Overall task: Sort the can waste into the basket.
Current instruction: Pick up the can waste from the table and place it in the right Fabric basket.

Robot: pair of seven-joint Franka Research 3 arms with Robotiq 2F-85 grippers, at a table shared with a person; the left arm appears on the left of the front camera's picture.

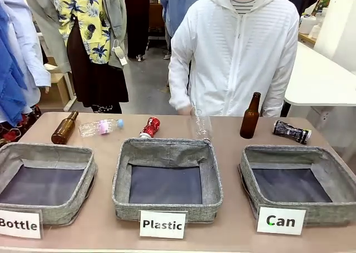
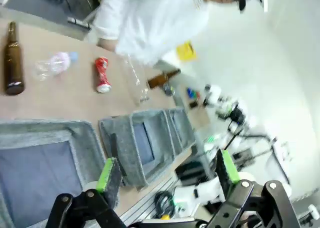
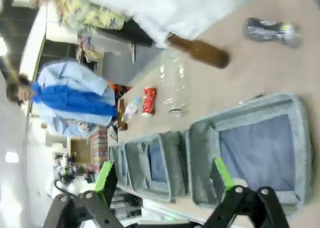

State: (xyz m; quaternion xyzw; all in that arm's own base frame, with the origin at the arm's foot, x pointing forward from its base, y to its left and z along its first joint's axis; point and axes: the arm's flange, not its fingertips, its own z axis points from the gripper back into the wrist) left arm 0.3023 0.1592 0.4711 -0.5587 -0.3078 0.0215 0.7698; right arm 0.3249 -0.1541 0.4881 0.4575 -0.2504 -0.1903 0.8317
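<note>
Tabletop [image 1: 233,231], far right: I see the dark can [image 1: 291,132] lying crosswise just behind the Can basket [image 1: 289,151], nearest my right gripper [image 3: 163,174], spread wide and empty; red can [image 1: 150,127] mid-table, left gripper [image 2: 167,168] equally spread

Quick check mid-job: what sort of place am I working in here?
Probably an indoor lab or workshop staged for a sorting trial: the Bottle basket, Plastic basket and Can basket sit signed in a row, a white worktable stands behind, and a person stands at the far side.
</note>
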